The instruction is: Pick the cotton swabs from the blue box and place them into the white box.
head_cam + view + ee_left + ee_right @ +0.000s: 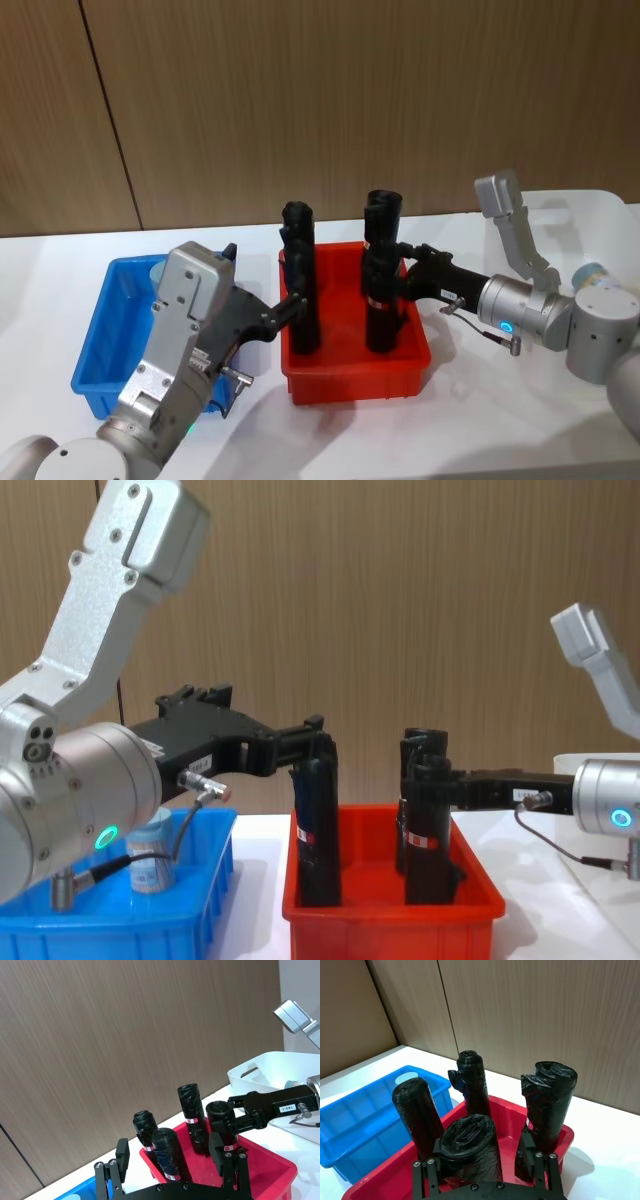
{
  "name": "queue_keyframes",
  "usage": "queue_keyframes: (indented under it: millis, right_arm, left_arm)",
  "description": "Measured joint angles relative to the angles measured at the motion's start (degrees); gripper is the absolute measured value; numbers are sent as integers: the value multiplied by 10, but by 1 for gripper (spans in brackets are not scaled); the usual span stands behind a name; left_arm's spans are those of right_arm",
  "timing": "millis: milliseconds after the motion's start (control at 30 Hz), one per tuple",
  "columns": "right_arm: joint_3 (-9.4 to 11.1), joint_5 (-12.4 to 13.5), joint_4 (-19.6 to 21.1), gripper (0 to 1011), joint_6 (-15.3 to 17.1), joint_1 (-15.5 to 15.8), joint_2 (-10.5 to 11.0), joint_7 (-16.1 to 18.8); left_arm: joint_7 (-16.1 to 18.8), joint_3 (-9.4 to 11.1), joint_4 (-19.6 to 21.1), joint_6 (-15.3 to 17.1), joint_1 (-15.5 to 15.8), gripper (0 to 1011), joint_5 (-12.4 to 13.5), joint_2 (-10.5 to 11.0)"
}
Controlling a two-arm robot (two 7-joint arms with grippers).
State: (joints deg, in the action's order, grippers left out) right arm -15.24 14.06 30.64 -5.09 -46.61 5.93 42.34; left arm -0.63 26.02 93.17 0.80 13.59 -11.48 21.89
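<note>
One jar of cotton swabs (158,270) with a pale lid stands at the back of the blue box (105,345); the chest view shows the jar (150,858) behind a cable. My left gripper (292,305) is open beside the red bin's left black roll (303,300), to the right of the blue box. In the left wrist view that gripper (169,1152) has its fingers wide apart. My right gripper (405,272) is open, its fingers straddling the right front black roll (470,1135). The white box (600,215) stands at the far right behind the right arm.
The red bin (355,385) sits mid-table between the blue and white boxes, holding several tall black rolls with red-white labels. A wood-panelled wall runs along the table's back edge. Bare white table lies in front of the red bin.
</note>
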Motion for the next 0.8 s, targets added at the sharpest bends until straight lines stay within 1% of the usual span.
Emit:
queue_keyframes:
  millis: [33,67,100,133,167,200,300,433,500,633,733,767,800]
  right_arm:
    - [0,0,-4,926,-1,-2,-1,0]
    - [-1,0,-9,882,-4,-4,-2,1]
    - [-1,0,-9,882,-4,-4,-2,1]
    - [-2,0,-15,847,-7,-7,-3,2]
    - [-2,0,-18,834,-8,-8,-3,2]
    - [-2,0,-22,782,-10,-11,-4,3]
    - [-2,0,-28,718,-13,-13,-5,4]
    - [-2,2,-36,560,-17,-17,-6,5]
    - [-2,4,-37,523,-18,-18,-6,6]
    - [-1,6,-34,487,-18,-17,-6,8]
    - [1,10,-12,469,-13,-8,-2,8]
    - [1,10,-12,464,-13,-8,-2,8]
    - [2,11,-1,452,-9,-4,-1,8]
  left_arm:
    - [0,0,0,0,0,1004,0,0]
    - [0,0,0,0,0,1004,0,0]
    - [0,0,0,0,0,1004,0,0]
    - [0,0,0,0,0,1004,0,0]
    - [0,0,0,0,0,1004,0,0]
    - [0,0,0,0,0,1004,0,0]
    - [0,0,0,0,0,1004,0,0]
    - [0,0,0,0,0,1004,0,0]
    - [0,0,0,0,0,1004,0,0]
    - [0,0,0,0,0,1004,0,0]
    - [0,0,0,0,0,1004,0,0]
    - [0,0,0,0,0,1004,0,0]
    - [0,0,0,0,0,1004,0,0]
